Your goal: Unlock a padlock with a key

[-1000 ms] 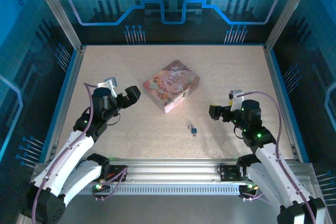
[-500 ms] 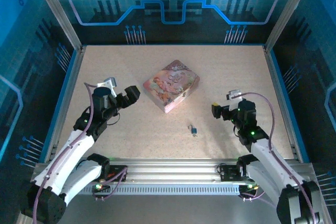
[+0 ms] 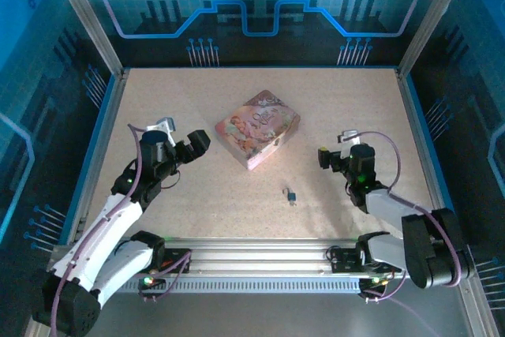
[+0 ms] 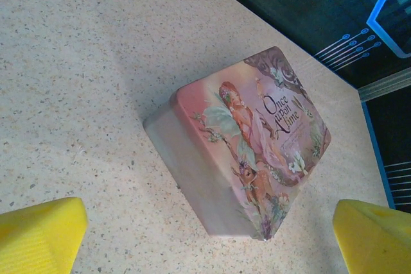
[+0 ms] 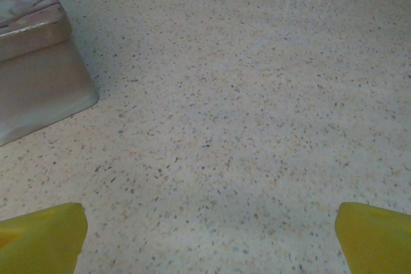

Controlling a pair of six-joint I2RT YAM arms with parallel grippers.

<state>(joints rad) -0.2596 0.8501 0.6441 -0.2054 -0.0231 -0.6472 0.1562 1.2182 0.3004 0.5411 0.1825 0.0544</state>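
The padlock [image 3: 290,193] is a tiny dark bluish piece lying on the speckled table near the front, below the pink tin. A thin greyish sliver, the key [image 3: 293,201], lies right against its near side; I cannot tell whether they touch. My left gripper [image 3: 197,144] hovers left of the tin, open, and its yellow fingertips [image 4: 40,235] frame the tin in the left wrist view. My right gripper [image 3: 324,156] is open to the right of the tin, up and to the right of the padlock, with nothing between its yellow fingertips [image 5: 376,239].
The flat pink picture-printed tin [image 3: 258,128] sits mid-table, and its corner [image 5: 35,75] shows at the upper left of the right wrist view. Blue-edged walls and metal posts ring the table [image 3: 355,100]. An aluminium rail [image 3: 260,254] runs along the front.
The right arm has folded back, its elbow moving up in the top view while its gripper shifted slightly away from the front. The left arm, tin, padlock and key stayed put.
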